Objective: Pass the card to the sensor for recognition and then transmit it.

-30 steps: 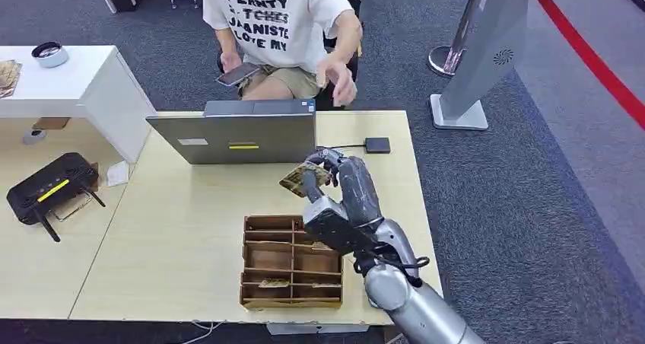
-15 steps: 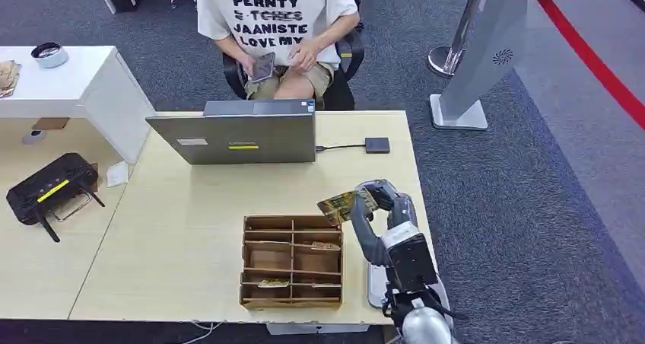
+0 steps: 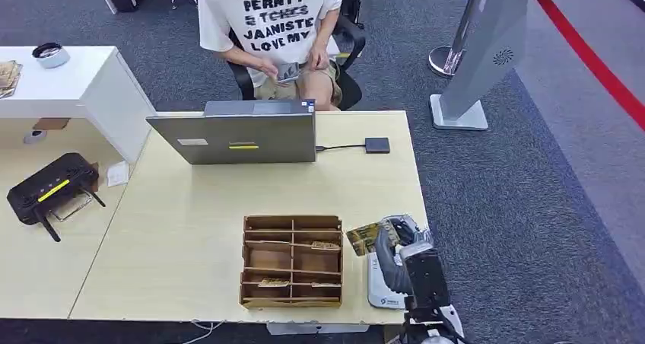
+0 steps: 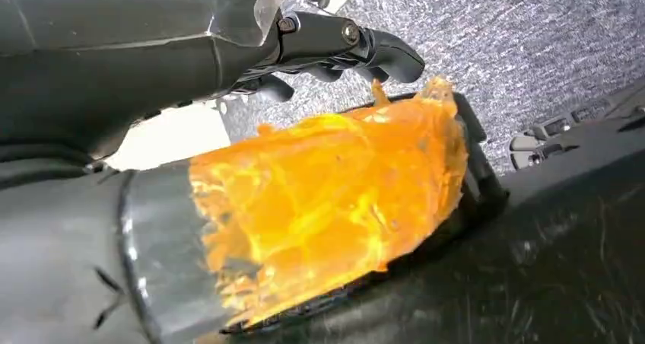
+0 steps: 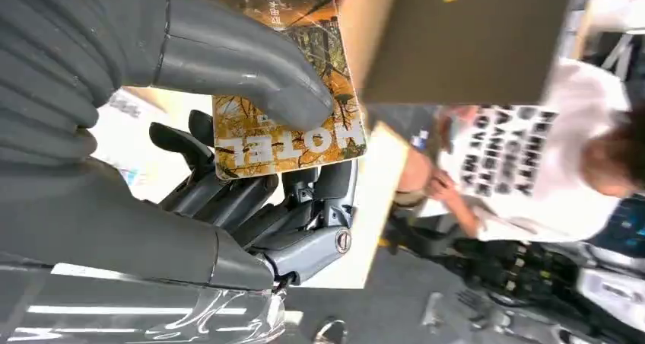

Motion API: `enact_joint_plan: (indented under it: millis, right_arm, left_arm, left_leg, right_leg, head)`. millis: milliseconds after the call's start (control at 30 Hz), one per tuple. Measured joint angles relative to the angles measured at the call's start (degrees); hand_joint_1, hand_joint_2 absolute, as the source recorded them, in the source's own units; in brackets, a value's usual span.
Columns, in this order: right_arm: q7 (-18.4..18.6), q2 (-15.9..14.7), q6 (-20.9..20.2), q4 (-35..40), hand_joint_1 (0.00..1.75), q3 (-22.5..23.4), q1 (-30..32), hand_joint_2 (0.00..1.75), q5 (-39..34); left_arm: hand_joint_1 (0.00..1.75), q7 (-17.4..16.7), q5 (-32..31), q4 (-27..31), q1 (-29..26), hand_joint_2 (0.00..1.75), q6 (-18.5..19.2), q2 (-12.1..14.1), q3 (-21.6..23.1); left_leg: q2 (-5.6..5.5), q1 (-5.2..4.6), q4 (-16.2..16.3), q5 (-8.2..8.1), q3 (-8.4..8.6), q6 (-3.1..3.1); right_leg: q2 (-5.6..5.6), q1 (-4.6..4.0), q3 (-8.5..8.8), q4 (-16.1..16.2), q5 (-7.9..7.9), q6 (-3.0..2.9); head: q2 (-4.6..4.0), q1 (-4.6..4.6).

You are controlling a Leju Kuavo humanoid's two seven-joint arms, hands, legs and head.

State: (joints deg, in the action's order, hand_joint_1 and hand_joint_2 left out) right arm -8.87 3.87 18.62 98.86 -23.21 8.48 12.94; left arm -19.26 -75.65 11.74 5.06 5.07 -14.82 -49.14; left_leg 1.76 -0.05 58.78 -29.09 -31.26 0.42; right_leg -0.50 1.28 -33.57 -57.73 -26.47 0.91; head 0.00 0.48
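my right hand (image 3: 401,246) drew back toward the table's near corner, pinching the card (image 3: 363,237), apparently above the white sensor (image 3: 378,287).

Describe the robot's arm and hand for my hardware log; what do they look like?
The right hand has a boxy dark grey back and darker fingers; the right wrist view shows a grey ribbed cover, a thick smooth grey thumb and round silver screws at the finger bases. Black cables loop behind the wrist. The left hand has glossy dark fingers.
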Motion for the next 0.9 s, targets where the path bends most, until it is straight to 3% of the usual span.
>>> enact_joint_plan:
  millis: [567,900]
  right_arm:
    - [3.45,-0.35,4.41,-8.3,1.75,-0.24,-0.44,1.75,9.4]
    - [3.85,-0.37,5.25,-8.91,1.75,0.88,-0.07,1.75,9.92]
  left_arm:
    - [0.0,0.15,0.57,0.0,-0.03,0.0,-0.85,-0.04,-0.96]
    - [0.0,0.09,0.76,0.0,-0.09,0.0,-1.11,-0.09,-1.03]
  left_leg:
    - [0.0,0.0,0.0,0.0,0.0,0.0]
    - [0.0,0.0,0.0,0.0,0.01,0.0]
  right_leg:
    - [0.0,0.0,0.0,0.0,0.0,0.0]
    - [0.0,0.0,0.0,0.0,0.0,0.0]
  head:
    - [0.0,0.02]
    - [0.0,0.02]
